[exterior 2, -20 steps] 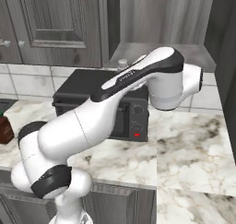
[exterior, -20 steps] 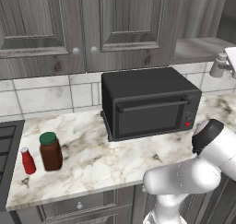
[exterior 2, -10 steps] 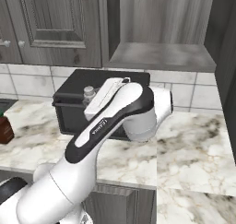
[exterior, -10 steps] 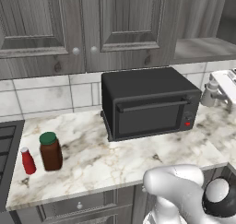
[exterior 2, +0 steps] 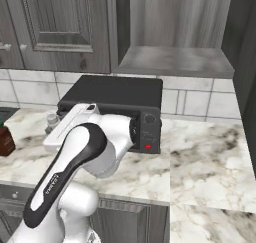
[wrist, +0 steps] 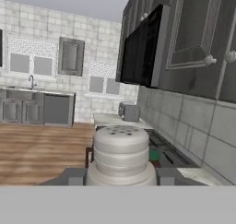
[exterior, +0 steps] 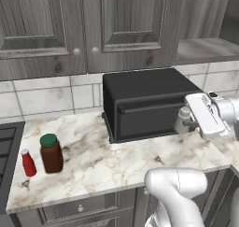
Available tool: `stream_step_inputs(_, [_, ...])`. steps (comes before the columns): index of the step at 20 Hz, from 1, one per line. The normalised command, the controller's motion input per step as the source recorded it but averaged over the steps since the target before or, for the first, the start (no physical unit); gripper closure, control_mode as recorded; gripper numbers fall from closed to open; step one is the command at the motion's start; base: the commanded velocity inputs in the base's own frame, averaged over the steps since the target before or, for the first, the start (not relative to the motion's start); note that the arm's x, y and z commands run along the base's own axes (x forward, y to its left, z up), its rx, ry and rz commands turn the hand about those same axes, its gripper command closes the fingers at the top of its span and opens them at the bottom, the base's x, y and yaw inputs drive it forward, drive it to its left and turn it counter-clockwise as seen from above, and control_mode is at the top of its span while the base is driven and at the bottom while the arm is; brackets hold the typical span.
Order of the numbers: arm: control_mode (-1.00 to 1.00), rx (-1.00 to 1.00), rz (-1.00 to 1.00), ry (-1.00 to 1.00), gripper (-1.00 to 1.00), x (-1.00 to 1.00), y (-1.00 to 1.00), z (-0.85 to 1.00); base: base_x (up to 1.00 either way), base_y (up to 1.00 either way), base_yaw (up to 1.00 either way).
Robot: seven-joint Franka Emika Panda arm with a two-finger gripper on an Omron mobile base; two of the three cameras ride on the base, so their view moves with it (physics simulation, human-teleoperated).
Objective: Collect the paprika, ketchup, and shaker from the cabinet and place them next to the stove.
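Shaker (exterior: 182,120) in transit, clamped in the gripper (exterior: 186,123) in front of the toaster oven (exterior: 144,107).

I see the claw clenched on the shaker; in the hand view its lower body sits squarely between the two fingertips, touching both. My worry is the swing toward the stove (exterior: 6,144): the hand rides close to the oven's face, so a wide sweep could clip it and twist the small cylinder out of the pinch. Coming down, I could also knock over the paprika (exterior: 51,152) or the ketchup (exterior: 28,162), which stand just beside each other on the counter (exterior: 112,163) near the stove, well apart from the gripper. The cabinet (exterior 2: 175,62) shelf sits bare above.
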Motion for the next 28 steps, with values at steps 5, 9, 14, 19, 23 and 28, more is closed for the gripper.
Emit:
stream_step_inputs(5, [-1.0, -0.08, 0.0, 0.04, 1.0, -0.03, 1.0, -0.33, 0.0, 0.0, 0.0])
stream_step_inputs(9, [-1.0, -0.1, 0.0, 0.03, 1.0, 0.0, 1.0, -0.41, 0.0, 0.0, 0.0])
stream_step_inputs(14, [-1.0, -0.07, 0.06, 0.03, 1.0, -0.09, 0.99, -0.41, 0.0, 0.0, 0.0])
stream_step_inputs(19, [-1.0, -0.01, 0.14, 0.01, 1.0, -0.22, 0.91, -0.46, 0.0, 0.0, 0.0])
stream_step_inputs(23, [-1.0, 0.0, 0.09, 0.0, 1.0, -0.02, 0.77, -0.26, 0.0, 0.0, 0.0])
stream_step_inputs(28, [-1.0, 0.06, 0.05, 0.0, 1.0, 0.26, 0.62, -0.09, 0.0, 0.0, 0.0])
